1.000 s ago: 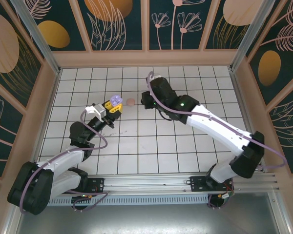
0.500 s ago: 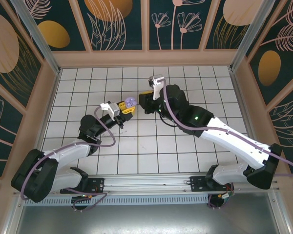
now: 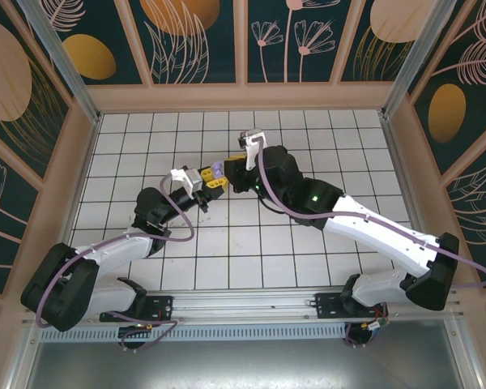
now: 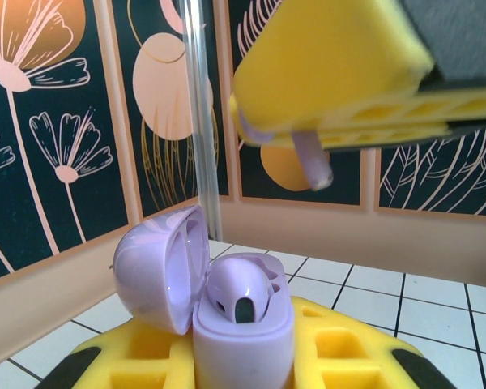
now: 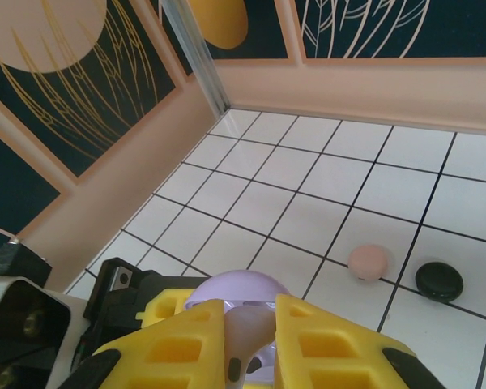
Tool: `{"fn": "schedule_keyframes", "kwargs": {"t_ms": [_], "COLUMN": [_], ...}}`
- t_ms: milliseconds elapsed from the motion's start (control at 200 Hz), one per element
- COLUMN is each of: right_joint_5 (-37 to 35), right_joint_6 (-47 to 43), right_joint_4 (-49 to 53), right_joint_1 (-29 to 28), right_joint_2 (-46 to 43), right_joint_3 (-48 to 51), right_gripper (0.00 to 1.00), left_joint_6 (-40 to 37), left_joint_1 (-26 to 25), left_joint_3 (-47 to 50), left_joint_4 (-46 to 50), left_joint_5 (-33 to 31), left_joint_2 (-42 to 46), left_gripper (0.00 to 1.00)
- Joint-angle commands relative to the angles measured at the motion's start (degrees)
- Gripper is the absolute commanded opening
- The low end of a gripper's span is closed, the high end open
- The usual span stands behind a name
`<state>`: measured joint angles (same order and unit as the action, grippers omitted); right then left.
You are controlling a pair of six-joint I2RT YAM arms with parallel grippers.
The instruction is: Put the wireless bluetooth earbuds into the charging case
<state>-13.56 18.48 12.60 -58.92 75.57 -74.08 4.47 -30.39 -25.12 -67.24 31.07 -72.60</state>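
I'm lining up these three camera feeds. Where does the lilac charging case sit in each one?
Top external: lilac charging case just above centre, immediately left of the right gripper.
Left wrist: the case at bottom centre, lid open to the left.
Right wrist: the case at bottom centre, a lilac dome.
Shared landmark: the yellow-fingered right gripper, holding a lilac earbud right by the case.

Table [image 5: 405, 186]; pink disc [image 5: 367, 262] (black disc [image 5: 439, 281] beside)

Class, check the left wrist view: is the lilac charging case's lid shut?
No: the lilac charging case has its lid swung open, an earbud seated inside.
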Motion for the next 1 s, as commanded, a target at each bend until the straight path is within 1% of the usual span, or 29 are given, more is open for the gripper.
{"fn": "schedule_keyframes", "kwargs": {"t_ms": [0, 996], "right_joint_5": [-0.94, -3.15], "right_joint_6": [-0.2, -0.55], "right_joint_4": [-1.35, -0.61], "right_joint_1": [-0.69, -0.35], "right_joint_2": [1.22, 3.9], "right_joint_3": [-0.68, -1.36], "right_gripper": [0.18, 0.17], "left_joint_6": [-1.17, -0.95], "left_joint_1": [-0.34, -0.55], "left_joint_3": [-1.59, -1.59], "left_joint_4": [-1.44, -0.93], "left_joint_5": [0.97, 2.22], "left_joint_2": [-0.35, 0.81], "left_gripper": [0.0, 0.0]}}
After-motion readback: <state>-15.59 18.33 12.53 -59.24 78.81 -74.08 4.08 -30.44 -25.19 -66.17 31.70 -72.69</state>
